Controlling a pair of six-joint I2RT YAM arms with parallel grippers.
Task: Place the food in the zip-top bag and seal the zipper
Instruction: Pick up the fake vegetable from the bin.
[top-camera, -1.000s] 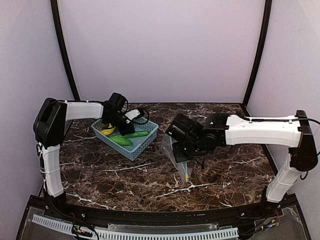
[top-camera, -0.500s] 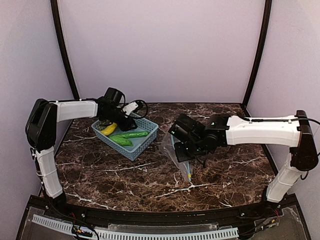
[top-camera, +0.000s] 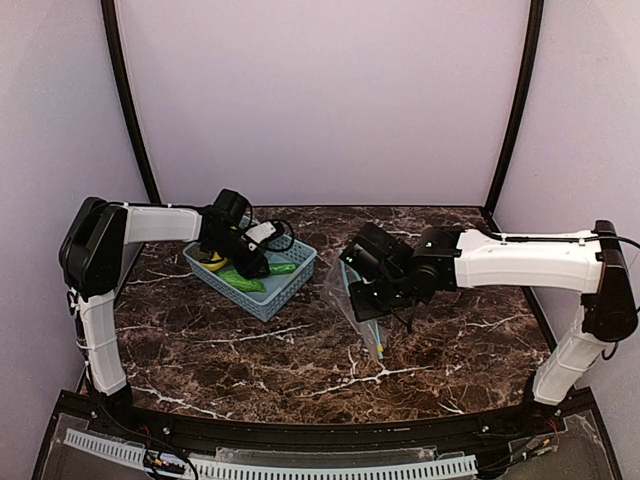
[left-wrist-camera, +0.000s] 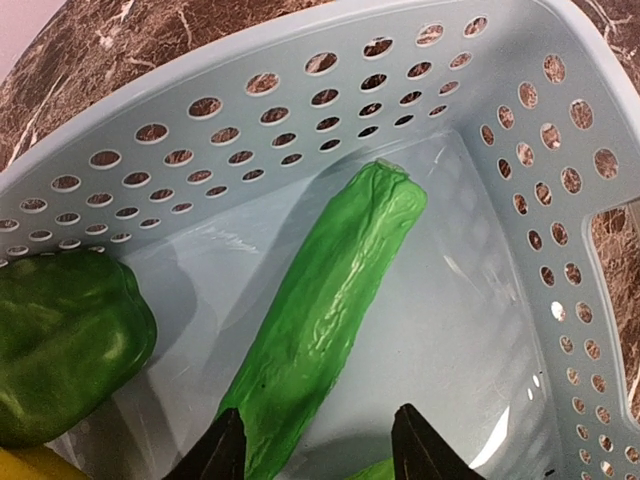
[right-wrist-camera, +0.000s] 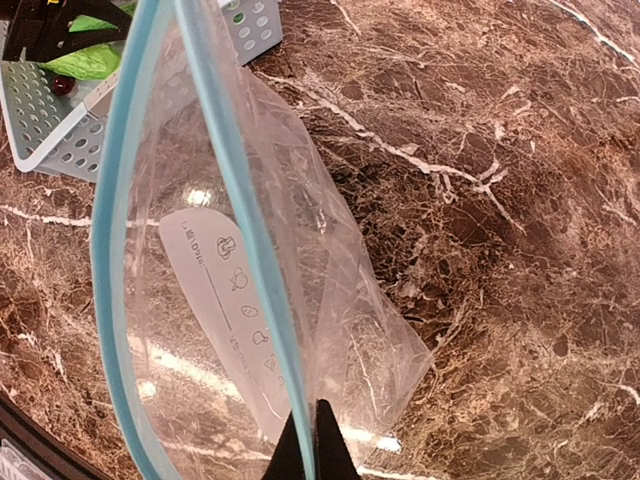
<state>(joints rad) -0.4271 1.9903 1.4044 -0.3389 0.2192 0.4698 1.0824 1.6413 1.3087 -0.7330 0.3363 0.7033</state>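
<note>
while the right claw (right-wrist-camera: 311, 440), pinched shut on the zipper (right-wrist-camera: 237, 200), holds the zip-top bag (right-wrist-camera: 330, 300) mouth-open at centre frame, the left claw (left-wrist-camera: 320, 450) hangs half-spread, gripping nothing, over a cucumber (left-wrist-camera: 320, 300) in the basket (left-wrist-camera: 250, 130) at upper left. the likely next move is to close on it and lift it clear of the basket wall; a bell pepper (left-wrist-camera: 60, 340) crowds the left side.

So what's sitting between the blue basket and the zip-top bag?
Nothing; just bare marble table between the basket and the zip-top bag, per the top view.
</note>
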